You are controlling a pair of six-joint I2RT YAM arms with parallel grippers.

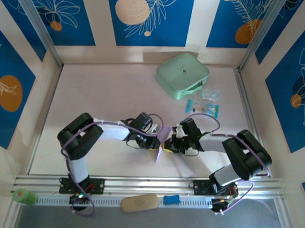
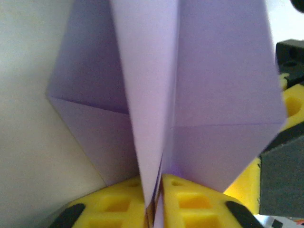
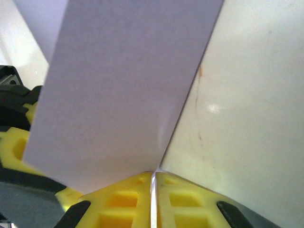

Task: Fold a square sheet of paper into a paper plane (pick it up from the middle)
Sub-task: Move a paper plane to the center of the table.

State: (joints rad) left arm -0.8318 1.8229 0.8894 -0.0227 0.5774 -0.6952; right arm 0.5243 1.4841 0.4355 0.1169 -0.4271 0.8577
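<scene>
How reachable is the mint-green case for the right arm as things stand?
Probably not yet: the right gripper is shut on the folded purple paper, which the left gripper also pinches. The way to the mint-green case itself looks open.

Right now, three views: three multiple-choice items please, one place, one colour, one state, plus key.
1. The mint-green rounded square case sits: A far side, right of centre; B near left corner; C between the arms.
2. The jaws' pads are: A red; B yellow; C white.
3. The folded lavender-purple paper is: A flat on the table; B inside the case; C pinched in both jaws.
A, seen from above; B, both wrist views; C, pads closed on it in each wrist view.
</scene>
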